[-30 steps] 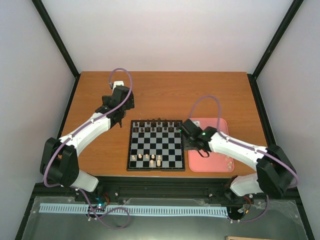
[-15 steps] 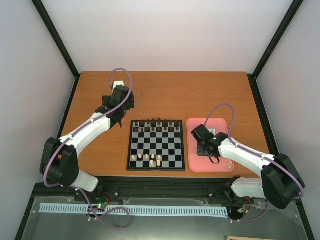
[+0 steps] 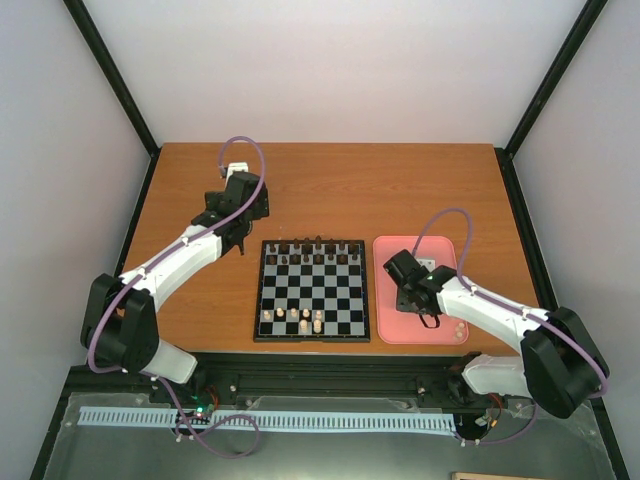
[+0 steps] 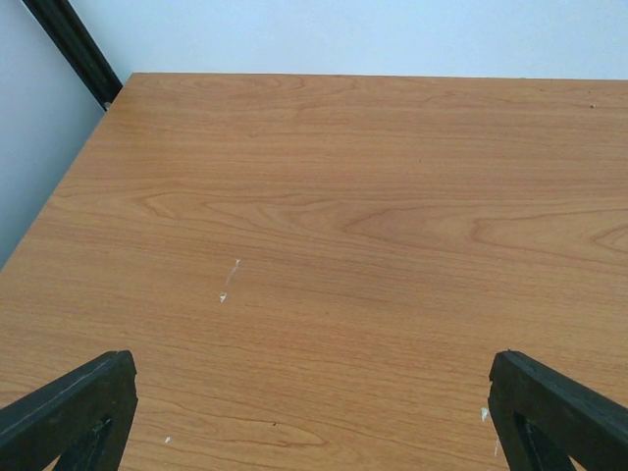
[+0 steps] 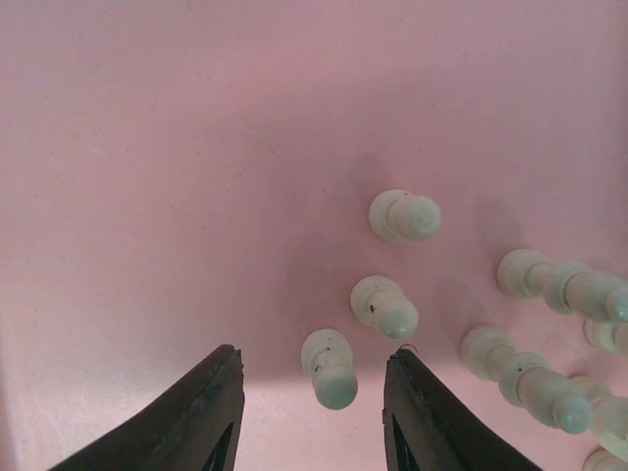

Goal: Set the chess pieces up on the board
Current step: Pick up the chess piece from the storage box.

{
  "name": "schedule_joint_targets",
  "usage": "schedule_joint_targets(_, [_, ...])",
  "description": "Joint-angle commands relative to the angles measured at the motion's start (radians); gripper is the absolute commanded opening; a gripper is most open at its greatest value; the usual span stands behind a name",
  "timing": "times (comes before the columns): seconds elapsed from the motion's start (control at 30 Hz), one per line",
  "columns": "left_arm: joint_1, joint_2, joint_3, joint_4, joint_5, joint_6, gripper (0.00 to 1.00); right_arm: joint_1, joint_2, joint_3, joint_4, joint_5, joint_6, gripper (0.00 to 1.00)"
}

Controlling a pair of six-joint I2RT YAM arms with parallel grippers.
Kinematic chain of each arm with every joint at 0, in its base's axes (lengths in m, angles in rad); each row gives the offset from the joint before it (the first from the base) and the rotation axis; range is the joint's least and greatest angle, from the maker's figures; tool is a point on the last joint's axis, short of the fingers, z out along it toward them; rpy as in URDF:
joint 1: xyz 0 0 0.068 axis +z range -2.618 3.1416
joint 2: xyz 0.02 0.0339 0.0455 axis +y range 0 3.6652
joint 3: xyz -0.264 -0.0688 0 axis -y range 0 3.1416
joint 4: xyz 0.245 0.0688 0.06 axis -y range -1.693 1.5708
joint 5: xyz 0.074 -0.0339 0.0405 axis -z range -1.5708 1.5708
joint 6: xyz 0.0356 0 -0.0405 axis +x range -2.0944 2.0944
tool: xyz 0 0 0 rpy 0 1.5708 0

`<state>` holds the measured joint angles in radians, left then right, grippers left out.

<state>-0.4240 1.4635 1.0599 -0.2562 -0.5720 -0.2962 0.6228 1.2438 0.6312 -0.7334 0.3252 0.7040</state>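
The board (image 3: 260,300) lies in front of the two arms, with dark pieces along its far rows and several cream chess pieces (image 3: 305,321) on its near rows. More cream pieces (image 5: 404,216) stand on the pink tray (image 3: 440,252). My right gripper (image 3: 414,303) hangs over that tray. In the right wrist view it (image 5: 314,356) is open around one cream pawn (image 5: 331,369), with a gap on each side. My left gripper (image 3: 238,202) stays left of the board's far corner. It (image 4: 308,365) is wide open over bare wood, holding nothing.
The wooden table (image 3: 330,185) is bounded by black frame posts and pale walls. Other cream pieces (image 5: 535,378) crowd the tray just right of my right fingers (image 5: 422,402). The tray's left part (image 5: 147,196) is bare pink.
My right arm has swung from the board's far right corner to above the pink tray, then almost stopped. The left arm has not moved.
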Motion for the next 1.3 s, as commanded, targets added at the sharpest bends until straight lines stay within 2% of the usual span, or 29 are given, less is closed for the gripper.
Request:
schedule_joint_targets(0.0, [-0.007,0.011,0.042,0.008,-0.005,-0.005,1.0,-0.009,0.013,-0.007,-0.006,0.041,0.035,0.39])
schedule_joint_targets(0.2, [-0.007,0.009,0.04,0.009,-0.009,-0.006,1.0,-0.013,0.028,-0.008,-0.008,0.042,0.043,0.36])
schedule_joint_targets(0.33, [-0.007,0.008,0.04,0.009,-0.008,-0.004,1.0,-0.014,0.041,-0.007,-0.006,0.041,0.043,0.28])
schedule_joint_targets(0.53, [-0.007,0.009,0.038,0.009,-0.011,-0.004,1.0,-0.015,0.052,-0.007,0.001,0.039,0.04,0.22])
schedule_joint_targets(0.7, [-0.007,0.01,0.04,0.009,-0.012,-0.004,1.0,-0.015,0.052,-0.01,0.012,0.03,0.034,0.07])
schedule_joint_targets(0.77, [-0.007,0.013,0.041,0.009,-0.011,-0.004,1.0,-0.016,0.046,-0.011,0.011,0.025,0.032,0.04])
schedule_joint_targets(0.97, [-0.007,0.022,0.046,0.005,-0.014,-0.005,1.0,-0.007,-0.018,0.027,0.007,-0.074,0.012,0.03])
schedule_joint_targets(1.1, [-0.007,0.022,0.048,0.002,-0.018,-0.004,1.0,0.069,-0.015,0.136,-0.012,-0.108,-0.014,0.03])
schedule_joint_targets(1.27, [-0.007,0.023,0.048,0.001,-0.016,-0.004,1.0,0.224,0.116,0.312,-0.023,-0.134,-0.068,0.03])
